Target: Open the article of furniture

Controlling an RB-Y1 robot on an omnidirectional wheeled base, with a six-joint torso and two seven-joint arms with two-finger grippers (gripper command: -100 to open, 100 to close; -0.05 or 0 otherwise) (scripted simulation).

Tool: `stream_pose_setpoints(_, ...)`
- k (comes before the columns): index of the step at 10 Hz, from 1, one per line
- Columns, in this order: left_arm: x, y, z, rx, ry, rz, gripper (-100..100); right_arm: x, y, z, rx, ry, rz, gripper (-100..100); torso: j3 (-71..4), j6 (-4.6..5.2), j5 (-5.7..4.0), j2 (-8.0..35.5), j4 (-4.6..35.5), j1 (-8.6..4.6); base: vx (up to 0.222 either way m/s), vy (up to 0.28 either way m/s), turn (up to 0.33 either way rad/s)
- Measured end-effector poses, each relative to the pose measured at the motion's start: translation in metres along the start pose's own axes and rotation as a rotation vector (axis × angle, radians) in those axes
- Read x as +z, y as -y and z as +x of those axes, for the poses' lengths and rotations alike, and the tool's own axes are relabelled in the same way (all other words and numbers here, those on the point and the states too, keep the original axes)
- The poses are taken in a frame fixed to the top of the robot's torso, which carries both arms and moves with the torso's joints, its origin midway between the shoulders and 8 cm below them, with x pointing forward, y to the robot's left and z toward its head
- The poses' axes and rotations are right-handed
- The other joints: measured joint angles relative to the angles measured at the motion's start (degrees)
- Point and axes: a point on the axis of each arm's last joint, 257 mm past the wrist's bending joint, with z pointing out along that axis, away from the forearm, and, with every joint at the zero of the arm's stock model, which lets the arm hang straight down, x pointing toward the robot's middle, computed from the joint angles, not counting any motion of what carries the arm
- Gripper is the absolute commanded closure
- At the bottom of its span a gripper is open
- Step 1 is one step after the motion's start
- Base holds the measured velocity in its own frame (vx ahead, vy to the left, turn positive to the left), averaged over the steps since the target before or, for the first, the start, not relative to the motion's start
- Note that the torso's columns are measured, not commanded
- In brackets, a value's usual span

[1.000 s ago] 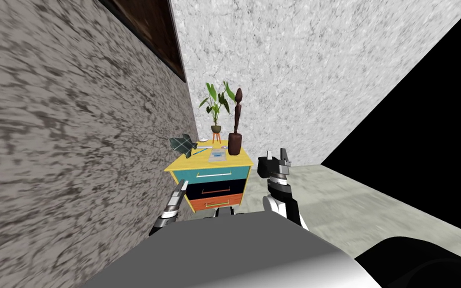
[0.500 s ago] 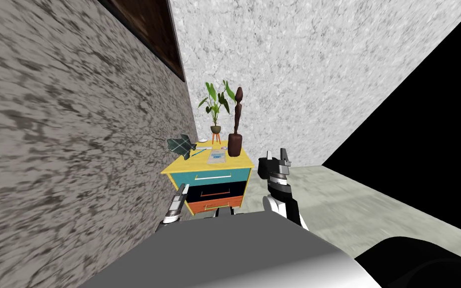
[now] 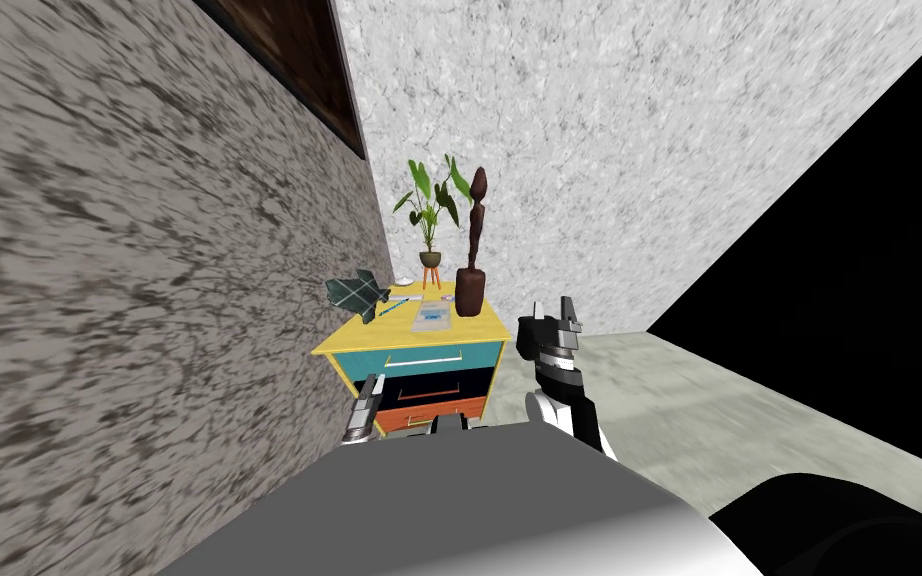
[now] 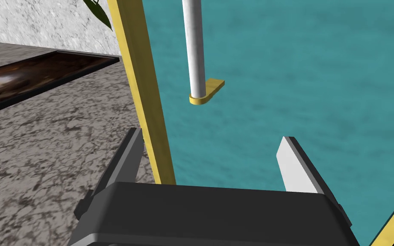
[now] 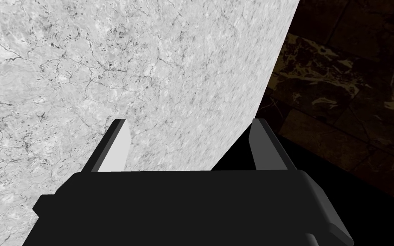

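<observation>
A small cabinet (image 3: 369, 338) with a yellow top stands in the corner. It has a teal top drawer (image 3: 474, 354), a black middle drawer (image 3: 439, 380) and an orange bottom drawer (image 3: 434, 409). The teal drawer (image 4: 286, 72) carries a white bar handle (image 3: 427, 359) on yellow brackets. My left gripper (image 3: 371, 390) is open, low at the cabinet's left front. In the left wrist view the left gripper (image 4: 213, 156) is close to the teal front, just short of the handle's end (image 4: 194, 51), with one finger outside the yellow frame edge (image 4: 149, 106). Right of the cabinet, my right gripper (image 3: 552, 308) is raised and open (image 5: 189, 145).
On the cabinet's top stand a potted plant (image 3: 430, 215), a tall brown statue (image 3: 471, 262), a dark checked object (image 3: 356, 292) and a paper (image 3: 433, 316). A grey mottled wall (image 3: 149, 300) runs close on the left. Grey floor (image 3: 709, 410) and a black area (image 3: 849, 300) lie to the right.
I have moved closer to the cabinet, which now looks larger and lower. My left gripper has shifted right, from beside the cabinet's left edge to in front of it. The right arm is unchanged.
</observation>
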Motion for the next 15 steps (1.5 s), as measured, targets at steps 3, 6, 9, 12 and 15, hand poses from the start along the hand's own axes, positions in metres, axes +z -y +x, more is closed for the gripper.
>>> stream_pose_setpoints(3,-0.005,-0.002,0.018,-0.053,0.047,-0.002,-100,0.000,0.000,0.000,0.000,0.000,0.000,0,0.0,0.00,0.01,0.0,0.0,0.03,0.018,-0.004,0.001)
stream_pose_setpoints(6,0.009,-0.003,0.017,-0.056,0.046,0.001,-100,0.000,0.000,0.000,0.000,0.000,0.000,0,0.0,0.00,0.00,0.0,0.0,0.00,-0.019,-0.007,0.011)
stream_pose_setpoints(9,0.030,-0.005,0.016,-0.057,0.043,0.000,-100,0.000,0.000,0.000,0.000,0.000,0.000,0,0.0,0.00,0.00,-0.1,0.0,0.01,-0.018,-0.009,0.009)
stream_pose_setpoints(12,0.029,-0.006,0.016,-0.057,0.044,-0.004,100,0.000,0.000,0.000,0.000,0.000,0.000,0,-0.1,-0.01,0.02,-0.1,0.0,0.05,0.009,0.005,-0.004)
stream_pose_setpoints(15,0.004,0.000,0.019,-0.055,0.047,-0.001,100,0.000,0.000,0.000,0.000,0.000,0.000,0,-0.2,0.01,0.04,-0.3,-0.1,0.10,0.022,0.009,-0.015)
